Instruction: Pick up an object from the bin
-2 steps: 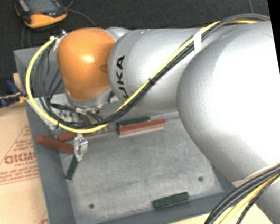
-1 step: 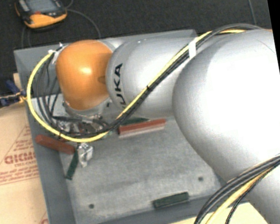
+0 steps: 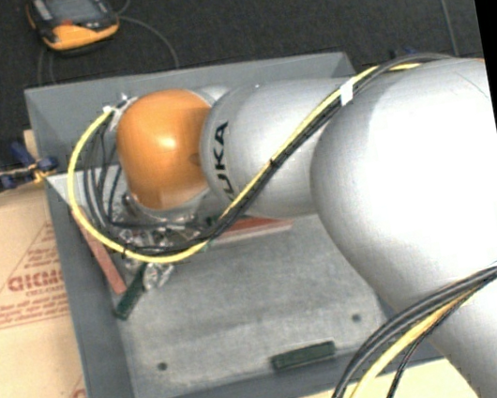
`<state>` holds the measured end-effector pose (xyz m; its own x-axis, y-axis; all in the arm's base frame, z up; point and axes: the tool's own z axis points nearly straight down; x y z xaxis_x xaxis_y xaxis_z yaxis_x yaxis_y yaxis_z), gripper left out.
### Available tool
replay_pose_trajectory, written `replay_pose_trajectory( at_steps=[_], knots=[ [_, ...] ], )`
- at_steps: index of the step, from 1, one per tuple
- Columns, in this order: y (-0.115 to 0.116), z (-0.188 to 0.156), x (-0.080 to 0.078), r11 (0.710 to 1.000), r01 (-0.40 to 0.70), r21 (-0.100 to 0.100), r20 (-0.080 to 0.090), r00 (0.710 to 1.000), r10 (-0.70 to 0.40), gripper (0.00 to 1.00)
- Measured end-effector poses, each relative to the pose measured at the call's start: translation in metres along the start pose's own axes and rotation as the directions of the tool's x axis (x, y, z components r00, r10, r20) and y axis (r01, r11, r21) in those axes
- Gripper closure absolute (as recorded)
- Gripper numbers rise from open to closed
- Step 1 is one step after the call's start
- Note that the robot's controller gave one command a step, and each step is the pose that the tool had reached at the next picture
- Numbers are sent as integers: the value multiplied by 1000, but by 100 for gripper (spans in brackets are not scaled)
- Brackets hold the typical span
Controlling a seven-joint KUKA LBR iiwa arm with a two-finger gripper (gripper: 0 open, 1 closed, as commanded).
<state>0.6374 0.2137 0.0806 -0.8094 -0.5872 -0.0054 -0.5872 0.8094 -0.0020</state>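
Now: the gripper [image 3: 152, 273] is low in the bin [image 3: 249, 312], at the left of the frame, close to the bin's left wall.
Nearest thing: a short dark green bar [image 3: 129, 299], tilted. Its upper end meets the gripper's tip and its lower end points toward the lower left, at the wall.
Grip state: cannot tell. The orange cover [image 3: 164, 151] and cables [image 3: 91, 226] on the wrist sit over the tip, so apart, together or clamped on the bar are all possible.
Other things: a second dark green bar [image 3: 303, 356] lies flat on the floor at the lower middle of the frame, well apart from the gripper. A flat reddish piece [image 3: 258, 228] shows under the arm near the centre.
Done, by my judgement: the reach into the bin and the descent to a thing look finished.
Left: a sure hold and the lift. The tilted bar's lower end appears to be down at the floor, so nothing reads as raised clear.
Risk: the bar is narrow, slanted and near the wall, so it could pivot or slip as it comes up.
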Motion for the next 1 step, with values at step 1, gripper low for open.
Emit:
replay_pose_trajectory(
  at_steps=[1],
  knots=[
    [0, 0, 0, 1000, -1, 0, 0, 1000, 1, 100]
  ],
)
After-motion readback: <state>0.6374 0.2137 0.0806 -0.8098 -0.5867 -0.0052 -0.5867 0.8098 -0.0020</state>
